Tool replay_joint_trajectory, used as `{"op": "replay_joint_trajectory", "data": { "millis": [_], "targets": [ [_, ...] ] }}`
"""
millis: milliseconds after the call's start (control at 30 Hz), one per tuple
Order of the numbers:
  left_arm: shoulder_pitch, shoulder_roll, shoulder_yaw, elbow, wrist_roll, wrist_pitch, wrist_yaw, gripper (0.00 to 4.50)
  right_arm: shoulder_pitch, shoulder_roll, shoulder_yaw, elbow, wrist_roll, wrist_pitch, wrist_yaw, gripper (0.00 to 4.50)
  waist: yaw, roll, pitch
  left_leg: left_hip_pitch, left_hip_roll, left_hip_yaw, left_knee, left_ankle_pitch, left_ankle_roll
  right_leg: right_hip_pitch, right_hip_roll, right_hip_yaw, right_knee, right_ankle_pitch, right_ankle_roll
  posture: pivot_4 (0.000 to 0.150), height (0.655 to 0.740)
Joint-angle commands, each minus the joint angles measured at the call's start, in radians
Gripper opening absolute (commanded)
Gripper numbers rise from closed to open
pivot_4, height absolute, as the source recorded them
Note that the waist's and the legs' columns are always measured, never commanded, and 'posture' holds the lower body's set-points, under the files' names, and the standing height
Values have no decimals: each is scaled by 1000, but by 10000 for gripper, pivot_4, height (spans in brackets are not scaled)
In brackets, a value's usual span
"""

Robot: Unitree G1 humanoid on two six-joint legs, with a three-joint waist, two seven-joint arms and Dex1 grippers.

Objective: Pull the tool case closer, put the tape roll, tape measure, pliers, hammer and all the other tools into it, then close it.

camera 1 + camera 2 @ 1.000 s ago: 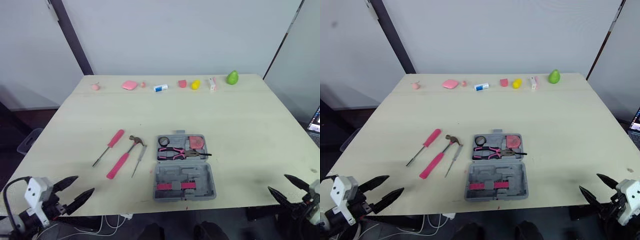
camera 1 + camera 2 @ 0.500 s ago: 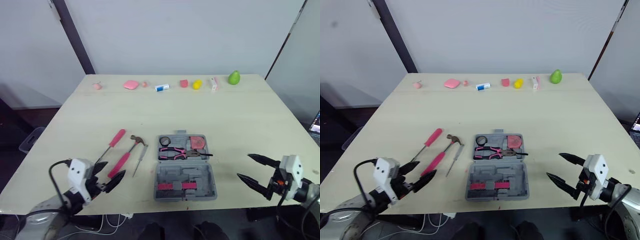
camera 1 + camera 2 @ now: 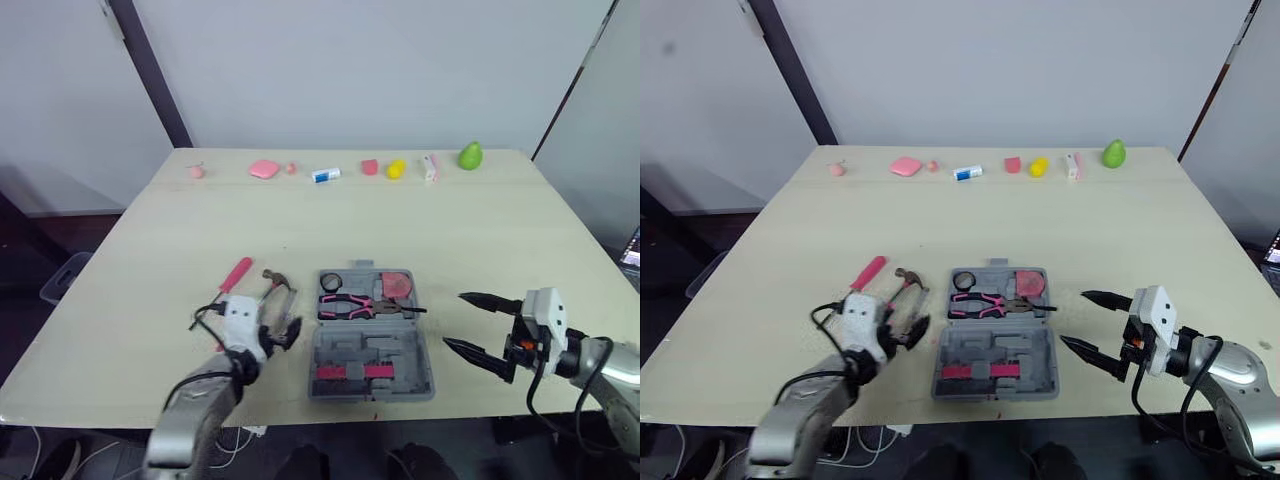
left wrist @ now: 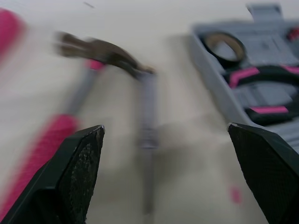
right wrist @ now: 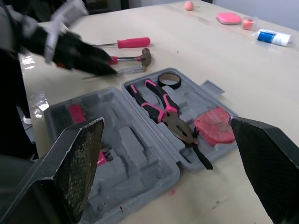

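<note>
My left hand hangs released, fingers spread, over the pink-handled steel hammer, just left of the open grey plastic tool case on the pale wooden table. My right hand (likewise released) hovers right of the case.

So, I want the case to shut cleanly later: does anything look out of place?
The pliers lie crosswise in the tool case, and a black strap by their tip seems to poke past its right rim, which might keep it from closing. The hammer and pink screwdriver lie outside, left of the case.
</note>
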Motion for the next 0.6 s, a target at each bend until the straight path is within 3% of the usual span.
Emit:
{"op": "replay_joint_trajectory", "data": {
  "millis": [33, 100, 133, 167, 233, 267, 333, 433, 500, 600],
  "targets": [
    [-53, -16, -11, 60, 48, -14, 39, 42417, -16, -5, -5, -35, 8, -2, 0, 45000, -2, 0, 0, 0, 0, -1, 0, 0, 0, 0, 1, -1, 0, 0, 0, 1500, 7400],
    [-77, -23, -20, 97, 72, -16, 57, 39579, -15, -7, -1, -40, 17, 3, 9, 45000, 0, 0, 0, 0, 0, -1, 0, 0, 0, 0, 1, -1, 1, 0, 0, 1500, 7400],
    [-85, -27, -19, 108, 80, -17, 64, 34683, -13, -10, 2, -41, 18, 4, 16, 45000, 0, 0, 0, 0, 0, -1, 0, 0, 0, 0, 1, -1, 1, 0, 0, 1500, 7400],
    [-88, -31, -17, 113, 85, -18, 69, 34683, -12, -14, 4, -42, 20, 4, 24, 45000, 0, 0, 0, 0, 0, -1, 0, 0, 0, 0, 1, -1, 1, 0, 0, 1500, 7400],
    [-92, -38, -16, 122, 85, -16, 63, 28312, -11, -18, 5, -42, 24, 5, 37, 45000, 0, 0, 0, 0, 0, -1, 0, 0, 0, 0, 0, -1, 1, 0, 0, 1500, 7400],
    [-92, -41, -15, 125, 86, -15, 60, 23035, -11, -19, 6, -42, 24, 5, 42, 45000, 0, 0, 0, 0, 0, -1, 0, 0, 0, 0, 0, -1, 1, 0, 0, 1500, 7400],
    [-92, -44, -13, 129, 85, -16, 54, 18114, -13, -18, 7, -39, 23, 0, 51, 45000, 1, 0, 0, 0, 0, -1, 0, 0, 0, 0, 0, -1, 1, 0, 0, 1500, 7400],
    [-77, -37, -7, 108, 85, -9, 46, 4670, -18, -15, 9, -39, 29, -4, 70, 45000, 3, 0, 0, 0, 0, -1, 0, 0, 0, 0, 0, -1, 1, 0, 0, 1500, 7400],
    [-48, -27, 3, 61, 78, 7, 39, 1151, -22, -17, 15, -42, 30, -7, 85, 45000, 0, 0, 0, 0, 0, -1, 0, 0, 0, 0, 0, -1, 0, 0, 0, 1500, 7400],
    [11, -23, 23, -30, 62, 41, 37, 952, -32, -20, 25, -46, 31, -9, 104, 45000, -4, 0, 0, 0, 0, -1, 0, 0, 0, 0, 0, -1, 0, 0, 0, 1500, 7400]
  ]
}}
